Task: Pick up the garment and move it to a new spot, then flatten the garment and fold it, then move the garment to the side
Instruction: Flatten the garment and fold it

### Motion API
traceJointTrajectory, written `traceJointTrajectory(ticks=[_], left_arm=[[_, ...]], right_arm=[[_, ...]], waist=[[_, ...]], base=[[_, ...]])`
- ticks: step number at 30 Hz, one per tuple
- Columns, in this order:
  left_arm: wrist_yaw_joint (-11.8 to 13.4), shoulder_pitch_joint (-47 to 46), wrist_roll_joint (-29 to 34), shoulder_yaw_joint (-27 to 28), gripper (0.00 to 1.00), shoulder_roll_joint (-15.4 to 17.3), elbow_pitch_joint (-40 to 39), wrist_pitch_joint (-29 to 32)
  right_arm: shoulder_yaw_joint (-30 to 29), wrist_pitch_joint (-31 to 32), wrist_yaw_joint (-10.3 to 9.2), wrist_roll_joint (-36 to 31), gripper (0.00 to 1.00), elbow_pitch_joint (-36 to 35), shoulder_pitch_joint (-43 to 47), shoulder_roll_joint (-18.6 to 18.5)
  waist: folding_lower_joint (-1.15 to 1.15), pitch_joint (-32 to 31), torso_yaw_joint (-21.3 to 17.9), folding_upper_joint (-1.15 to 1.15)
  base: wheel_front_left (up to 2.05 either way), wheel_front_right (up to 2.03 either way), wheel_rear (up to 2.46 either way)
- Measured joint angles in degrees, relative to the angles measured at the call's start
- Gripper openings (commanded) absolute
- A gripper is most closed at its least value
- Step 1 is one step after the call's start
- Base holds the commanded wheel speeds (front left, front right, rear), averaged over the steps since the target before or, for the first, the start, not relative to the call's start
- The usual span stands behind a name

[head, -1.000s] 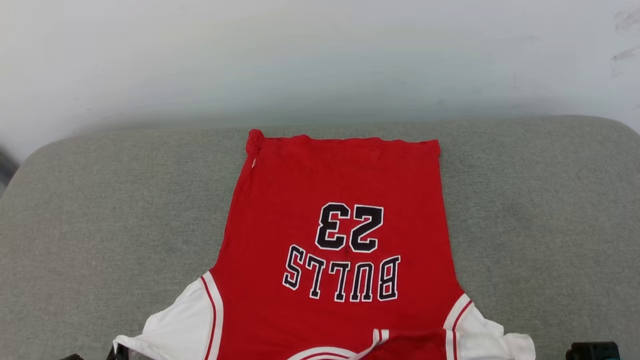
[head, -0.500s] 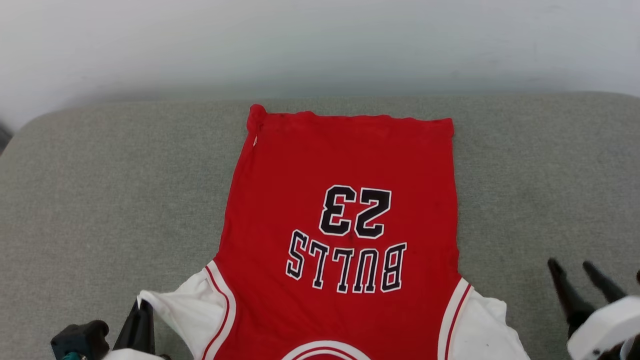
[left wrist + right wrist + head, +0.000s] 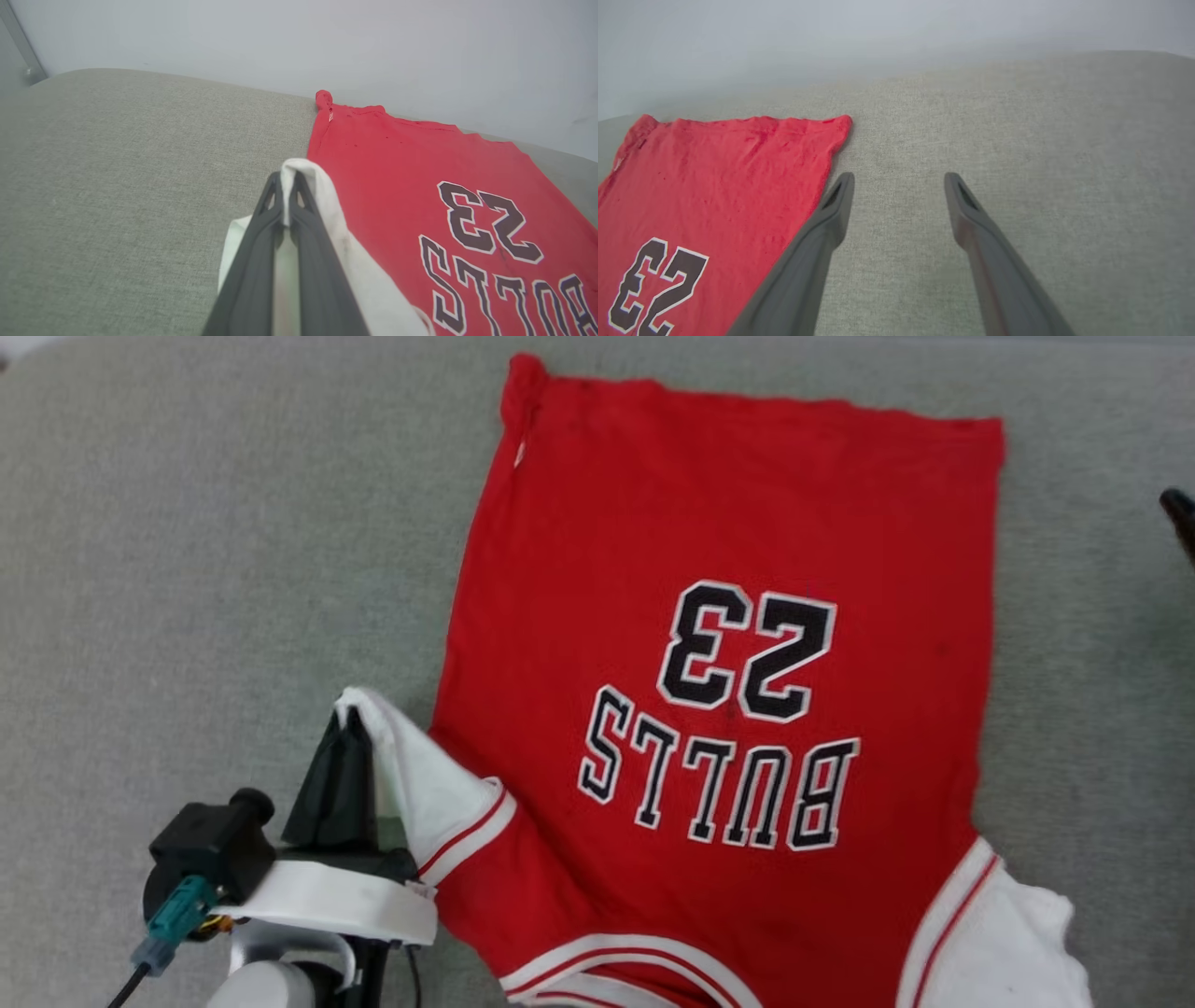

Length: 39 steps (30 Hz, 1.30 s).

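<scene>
Red garment on cushion; left end effector clamps sleeve; right end effector apart.

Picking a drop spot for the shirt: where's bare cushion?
Widest bare cushion: left of the shirt, beyond the left gripper. A narrower strip runs along its right edge, by the open right gripper. Crowded: lower left, where the left gripper pinches the sleeve.

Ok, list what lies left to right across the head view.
The left gripper → the white sleeve it pinches → red body of the garment → other white sleeve → fingertip of the right gripper.
</scene>
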Motion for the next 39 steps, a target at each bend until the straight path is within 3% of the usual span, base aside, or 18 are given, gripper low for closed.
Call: traceJointTrajectory(ticks=[7,13,20,21,22,23,31,39], left_arm=[[-1.92,-4.42,1.16,-1.97,0.00,-2.53,0.55,-1.62],[-2.94,-5.64,1.47,-2.60,0.00,-3.59,1.05,-2.34],[-3.47,-5.76,1.46,-2.66,0.00,-4.00,2.14,-2.76],[-3.66,-5.79,1.46,-2.69,0.00,-4.09,2.27,-2.81],[-3.68,-5.81,1.46,-2.69,0.00,-4.11,2.41,-2.82],[-3.82,-5.82,1.45,-2.69,0.00,-4.11,2.56,-2.83],[-4.17,-6.12,1.04,-2.56,0.00,-4.26,4.67,-3.10],[-3.31,-2.92,-0.26,-1.10,0.00,-2.68,7.06,-2.40]], right_arm=[[0.15,14.97,0.00,-2.70,1.00,7.25,-12.77,-1.85],[-0.76,20.53,0.00,-5.92,1.00,10.99,-18.01,-0.71],[-1.74,25.79,0.01,-8.23,1.00,13.23,-20.29,0.46],[-1.76,26.68,0.01,-8.55,0.53,13.40,-20.33,0.49],[-1.75,26.97,0.01,-8.92,0.18,13.38,-20.33,0.54],[-1.81,27.21,0.01,-9.18,0.00,13.33,-20.32,0.63],[0.53,24.35,0.00,-9.61,0.00,12.55,-18.64,0.15],[6.20,21.38,0.01,-7.05,0.00,8.16,-14.26,-4.04]], waist=[[0.00,5.94,5.11,0.00],[0.00,8.83,8.62,0.00],[-0.01,10.13,9.95,0.00],[-0.01,10.07,10.01,0.00],[-0.01,10.02,10.07,0.00],[-0.01,9.96,10.13,0.00],[-0.01,7.53,10.09,0.00],[-0.01,1.31,8.08,0.00]], base=[[0.00,0.00,0.00],[0.00,0.00,0.00],[0.00,0.00,0.00],[0.00,0.00,0.00],[0.00,0.00,0.00],[0.00,0.00,0.00],[0.00,0.00,0.00],[0.00,0.00,0.00]])
